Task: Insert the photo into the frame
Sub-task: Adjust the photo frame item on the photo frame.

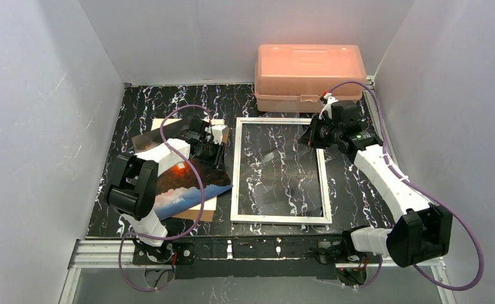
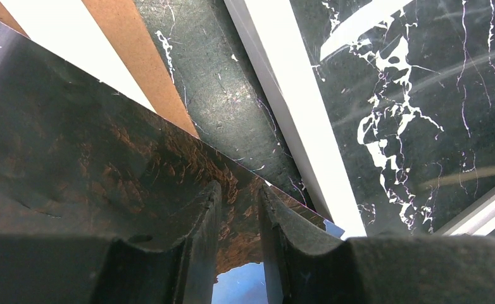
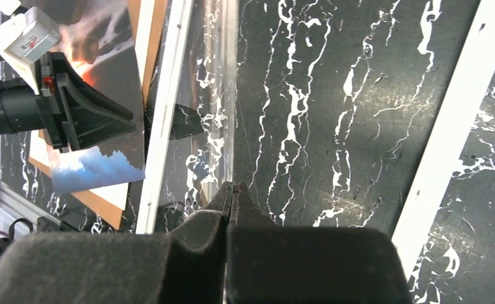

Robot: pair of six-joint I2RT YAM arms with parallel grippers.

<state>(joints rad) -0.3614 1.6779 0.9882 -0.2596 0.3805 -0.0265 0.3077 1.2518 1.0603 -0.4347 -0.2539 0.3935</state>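
Note:
The photo (image 1: 181, 180), dark clouds with an orange glow, lies on a brown backing board (image 1: 188, 214) left of the frame. My left gripper (image 1: 216, 152) sits at the photo's right edge, near its front right corner. In the left wrist view its jaws (image 2: 240, 187) stand a narrow gap apart with the photo (image 2: 106, 139) showing between them. The white frame (image 1: 233, 171) lies flat mid-table. My right gripper (image 1: 309, 136) is at the frame's right rail. In the right wrist view it (image 3: 232, 185) is shut on the edge of the clear pane (image 3: 232, 95), held above the frame's opening.
A pink plastic box (image 1: 309, 73) stands behind the frame at the back. Grey walls close in both sides and the back. The board (image 2: 137, 57) and a white sheet stick out from under the photo. The frame's left rail (image 2: 295, 107) runs close beside the left gripper.

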